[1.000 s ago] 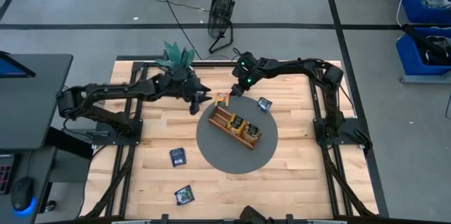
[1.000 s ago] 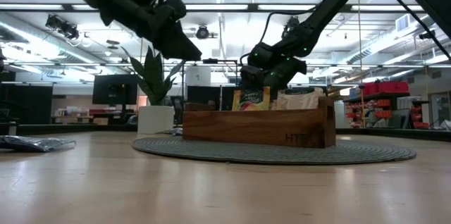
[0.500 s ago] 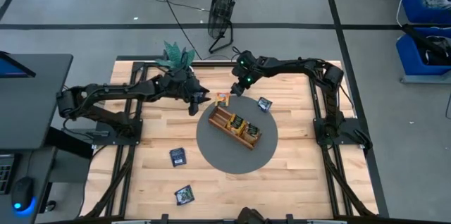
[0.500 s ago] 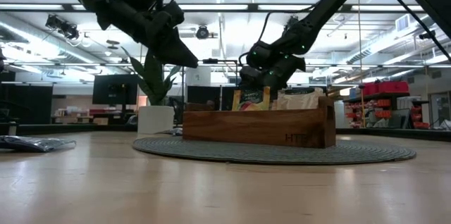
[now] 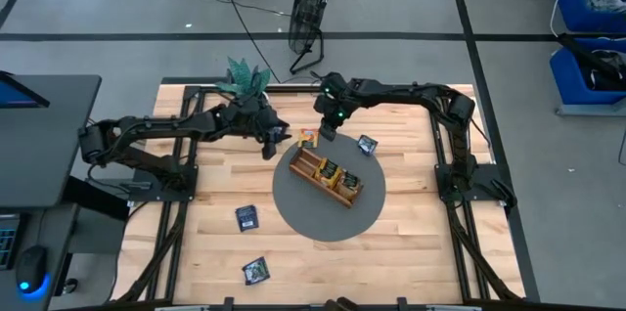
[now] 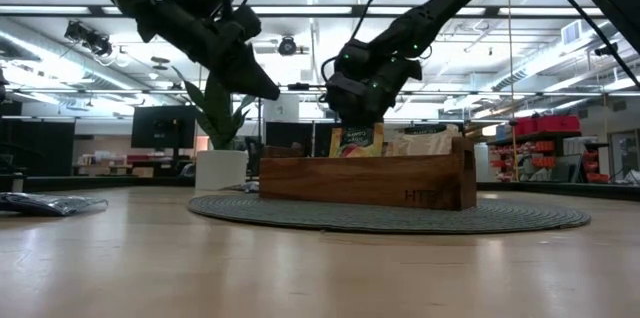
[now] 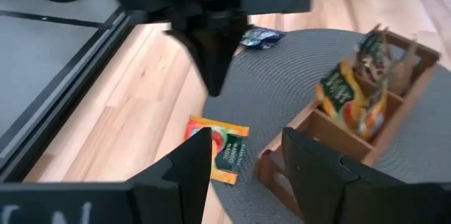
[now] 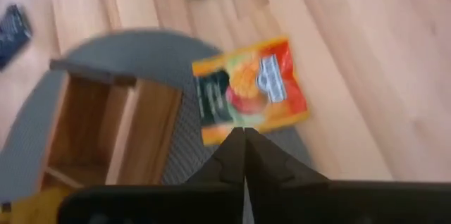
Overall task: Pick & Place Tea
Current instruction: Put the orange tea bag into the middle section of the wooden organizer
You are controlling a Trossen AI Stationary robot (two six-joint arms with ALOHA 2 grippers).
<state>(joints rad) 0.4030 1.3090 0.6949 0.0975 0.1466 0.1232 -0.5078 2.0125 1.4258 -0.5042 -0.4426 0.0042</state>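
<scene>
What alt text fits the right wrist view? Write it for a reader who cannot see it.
The right gripper, jaws shut and empty, hangs over an orange-yellow tea sachet that lies flat, partly on the wooden table and partly on the grey round mat. The wooden tray stands beside it.

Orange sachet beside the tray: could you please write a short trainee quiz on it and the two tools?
1. True or false: the orange sachet lies inside the tray.
2. The right tool, just above that sachet, is: A open; B shut on nothing; C shut on a dark sachet.
3. Fill in: the open tool belongs to the ___ arm.
Key: 1 false, it lies flat beside the tray's end; 2 B; 3 left.
</scene>
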